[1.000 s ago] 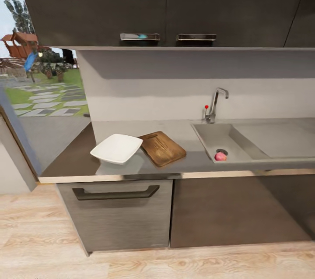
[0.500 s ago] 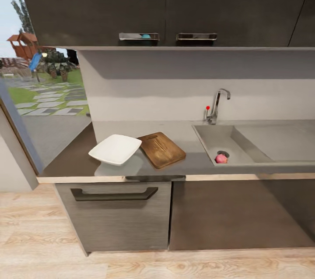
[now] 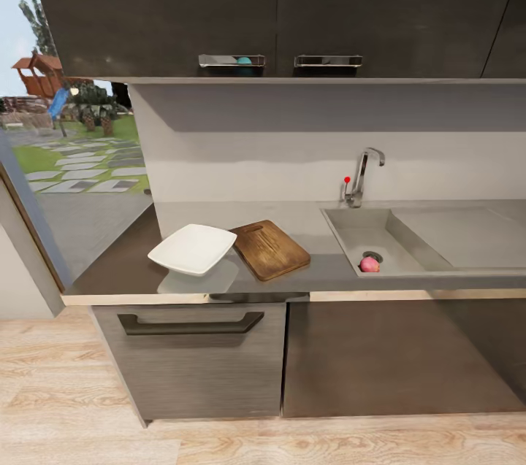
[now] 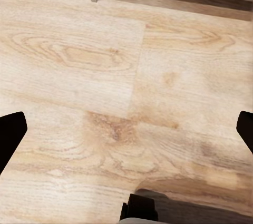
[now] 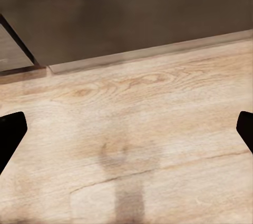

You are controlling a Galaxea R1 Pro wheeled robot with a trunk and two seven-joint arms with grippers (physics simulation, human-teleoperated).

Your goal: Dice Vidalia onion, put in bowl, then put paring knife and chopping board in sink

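Observation:
In the head view a pinkish Vidalia onion (image 3: 370, 265) lies in the steel sink (image 3: 353, 231) beside the round drain. Left of the sink, the brown chopping board (image 3: 269, 249) rests flat on the grey countertop (image 3: 307, 220). The white square bowl (image 3: 193, 249) sits just left of the board, its corner touching or overlapping it. The paring knife is out of view. My left gripper (image 4: 126, 132) is open over the wooden floor, with nothing between its dark fingertips (image 4: 10, 134). My right gripper (image 5: 126, 129) is open too, also above the floor.
A chrome faucet (image 3: 361, 177) with a red knob (image 3: 347, 179) stands behind the basin, and the drainboard (image 3: 460, 231) extends right. Dark upper cabinets (image 3: 277, 5) overhang the worktop. A drawer (image 3: 193, 355) with a handle sits below. A window (image 3: 73, 136) opens at left.
The whole head view has shifted slightly, so the camera moved a little. Onion, board and bowl stay where they were.

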